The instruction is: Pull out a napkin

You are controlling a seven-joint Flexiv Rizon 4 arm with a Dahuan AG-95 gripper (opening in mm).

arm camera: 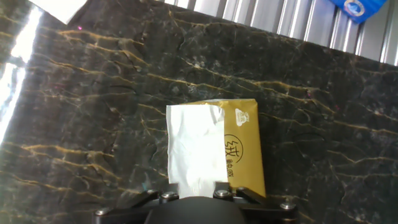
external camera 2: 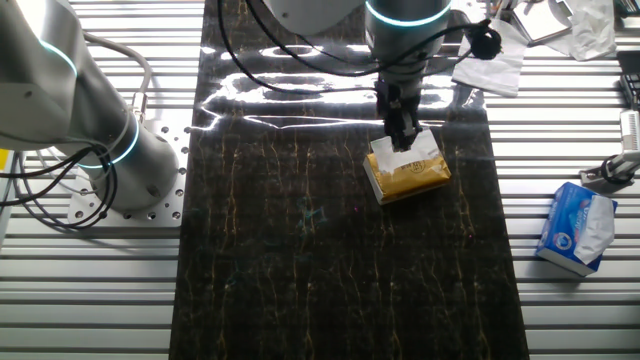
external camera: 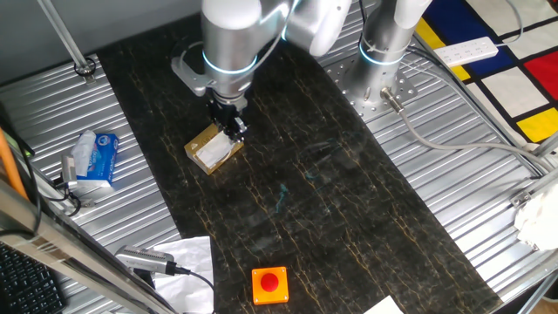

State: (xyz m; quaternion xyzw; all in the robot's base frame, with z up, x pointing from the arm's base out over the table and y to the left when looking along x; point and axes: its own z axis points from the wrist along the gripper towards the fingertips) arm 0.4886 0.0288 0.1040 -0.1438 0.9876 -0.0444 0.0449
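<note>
Directly under tool [external camera: 232, 125], napkin [arm camera: 194, 147], atop box [arm camera: 242, 149]

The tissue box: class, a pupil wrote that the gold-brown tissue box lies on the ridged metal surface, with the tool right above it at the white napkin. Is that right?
Not quite. The tissue box lies on the dark marbled mat, not on the ridged metal, as the other fixed view shows. The rest holds: the tool is right above it at the white napkin.

Tabletop [external camera: 52, 122]: ribbed metal, with dark marbled mat [external camera: 349, 209] laid across the middle. On mat: gold-brown tissue box [external camera: 212, 148], orange block with red button [external camera: 269, 285]. On bare metal: blue-and-white tissue packet [external camera: 94, 160], white cloth [external camera: 193, 258]
</note>
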